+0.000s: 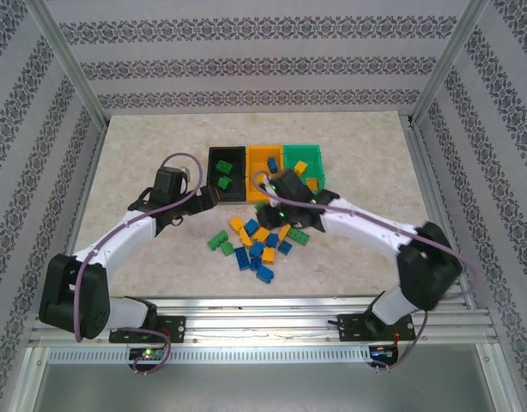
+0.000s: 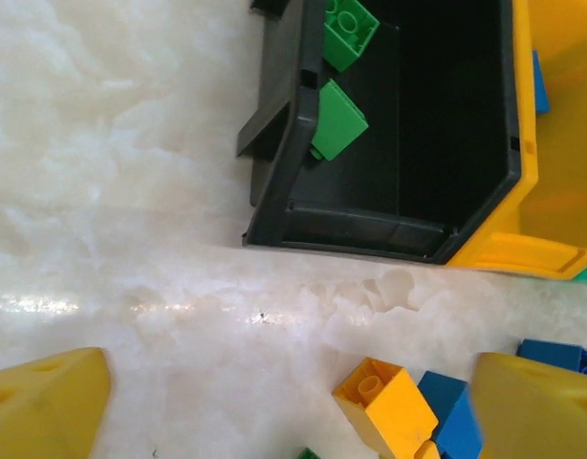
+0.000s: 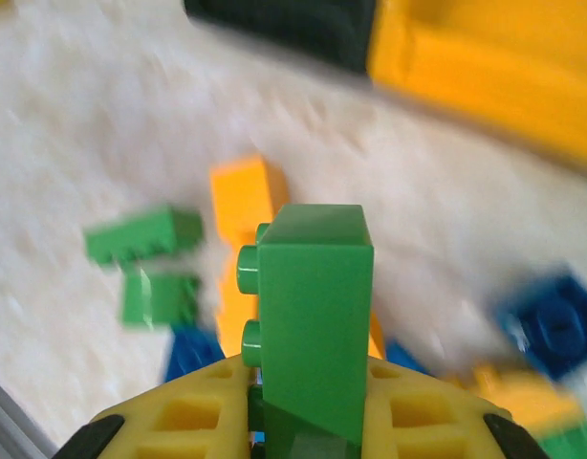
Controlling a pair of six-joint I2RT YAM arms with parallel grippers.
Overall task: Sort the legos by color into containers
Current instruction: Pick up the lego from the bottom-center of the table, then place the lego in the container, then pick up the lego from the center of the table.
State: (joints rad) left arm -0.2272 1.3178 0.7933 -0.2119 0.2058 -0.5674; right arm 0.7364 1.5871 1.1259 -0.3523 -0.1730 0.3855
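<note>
Green legos (image 2: 337, 120) in black bin (image 2: 370, 229), left pincer (image 2: 289, 406) spread, right pincer (image 3: 308, 411) pinching green brick (image 3: 313, 316)

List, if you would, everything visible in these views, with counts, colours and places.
table: one, pale marbled, under everything.
black bin: one, black, left of the bin row.
orange bin: one, orange, middle of the row.
green bin: one, green, right of the row.
binned green bricks: two, green, inside the black bin.
binned blue brick: one, blue, inside the orange bin.
binned yellow bricks: at least two, yellow, inside the green bin.
loose bricks: a dozen or more, green, blue and yellow, piled before the bins.
held brick: one, green, in the right gripper.
left gripper: one, yellow fingers, open, near the black bin.
right gripper: one, yellow fingers, shut on the held brick.
</note>
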